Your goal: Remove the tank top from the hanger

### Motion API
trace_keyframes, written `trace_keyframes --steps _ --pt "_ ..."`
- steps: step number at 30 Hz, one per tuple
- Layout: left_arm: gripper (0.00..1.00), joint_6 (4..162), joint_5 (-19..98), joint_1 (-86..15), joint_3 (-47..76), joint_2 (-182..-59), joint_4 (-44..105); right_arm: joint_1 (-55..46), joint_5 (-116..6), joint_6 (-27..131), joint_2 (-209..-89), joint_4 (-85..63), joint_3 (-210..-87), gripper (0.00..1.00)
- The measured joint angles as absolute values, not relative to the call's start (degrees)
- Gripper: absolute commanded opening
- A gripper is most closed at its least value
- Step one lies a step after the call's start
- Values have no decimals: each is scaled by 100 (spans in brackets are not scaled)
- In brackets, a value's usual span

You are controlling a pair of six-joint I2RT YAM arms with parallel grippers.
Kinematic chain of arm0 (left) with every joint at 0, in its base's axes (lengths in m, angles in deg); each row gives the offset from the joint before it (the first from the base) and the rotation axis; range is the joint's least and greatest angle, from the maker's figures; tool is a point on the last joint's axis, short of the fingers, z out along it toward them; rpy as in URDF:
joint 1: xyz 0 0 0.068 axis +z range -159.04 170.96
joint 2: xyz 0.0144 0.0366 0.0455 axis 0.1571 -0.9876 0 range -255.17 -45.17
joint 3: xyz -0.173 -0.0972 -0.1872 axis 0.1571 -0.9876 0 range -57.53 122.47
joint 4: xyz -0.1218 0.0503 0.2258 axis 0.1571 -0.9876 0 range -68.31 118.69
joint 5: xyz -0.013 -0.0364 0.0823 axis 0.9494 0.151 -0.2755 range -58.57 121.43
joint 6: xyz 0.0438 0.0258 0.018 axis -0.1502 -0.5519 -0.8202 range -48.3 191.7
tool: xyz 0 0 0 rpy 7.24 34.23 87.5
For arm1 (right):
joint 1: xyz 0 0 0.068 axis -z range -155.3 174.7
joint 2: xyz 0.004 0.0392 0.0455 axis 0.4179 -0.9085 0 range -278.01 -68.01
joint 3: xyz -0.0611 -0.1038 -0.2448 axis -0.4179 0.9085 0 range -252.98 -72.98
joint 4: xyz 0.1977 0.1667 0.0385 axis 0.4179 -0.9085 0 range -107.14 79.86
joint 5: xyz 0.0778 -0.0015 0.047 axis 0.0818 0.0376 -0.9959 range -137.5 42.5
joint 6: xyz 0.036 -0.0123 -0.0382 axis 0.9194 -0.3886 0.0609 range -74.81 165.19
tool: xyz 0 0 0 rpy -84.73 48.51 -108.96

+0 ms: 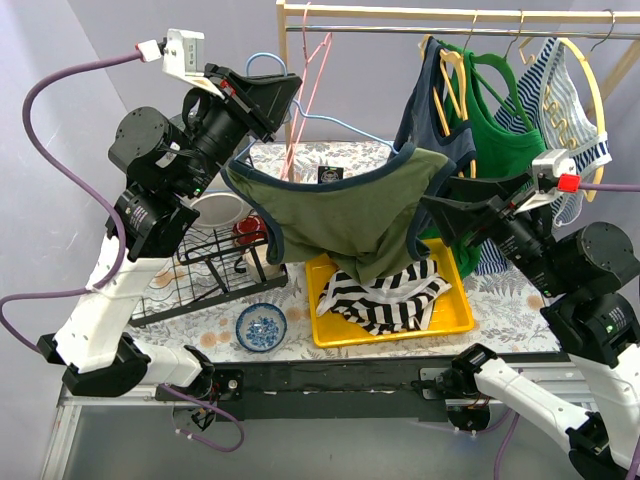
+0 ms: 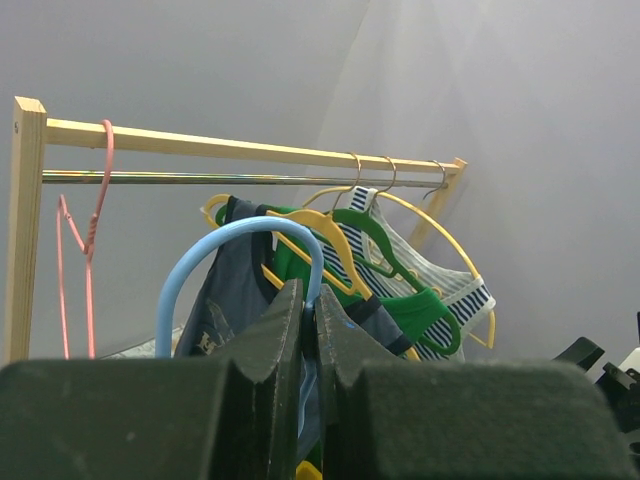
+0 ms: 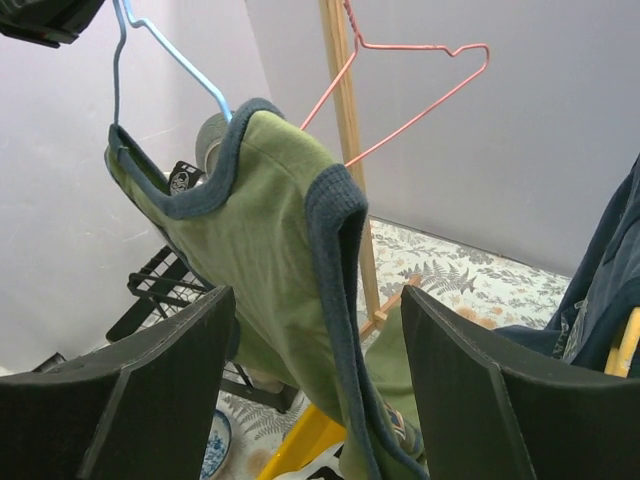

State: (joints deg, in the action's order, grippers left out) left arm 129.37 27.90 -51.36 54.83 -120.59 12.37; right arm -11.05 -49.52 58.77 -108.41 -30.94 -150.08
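Stripping the tank top (image 1: 340,210) off the blue hanger (image 2: 250,224) is judged the step in hand. The hanger is clenched in the left gripper's (image 2: 308,300) jaws, in front of the rack (image 1: 400,12). The garment is straddled by the right gripper's (image 3: 318,300) released jaws. Closing on it and drawing it away is called for next.

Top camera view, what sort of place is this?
Probably a lab bench staged as a laundry corner: a wooden clothes rail with hung tops, a yellow tray of striped clothing, and a wire dish rack.
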Motion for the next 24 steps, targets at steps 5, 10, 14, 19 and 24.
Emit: trace_keyframes --steps 5,10,14,19,24 --pt "0 12965 2875 -5136 5468 -12046 1239 -1105 -4888 5855 -10946 -3011 -15006 46" --pt "0 13024 2932 -5136 5343 -11997 1272 -1105 -4871 5877 -11007 -2864 -14999 41" --pt "0 13062 2932 -5136 5183 -11930 1287 -1105 -4873 5890 -10998 -2678 -14953 40" --pt "0 13057 2902 -5132 5074 -11886 1331 -1105 -4930 6017 -11000 -2554 -14759 15" --pt "0 12904 2779 -5084 5022 -11875 1366 -1113 -4972 6236 -10970 -2497 -14623 1"
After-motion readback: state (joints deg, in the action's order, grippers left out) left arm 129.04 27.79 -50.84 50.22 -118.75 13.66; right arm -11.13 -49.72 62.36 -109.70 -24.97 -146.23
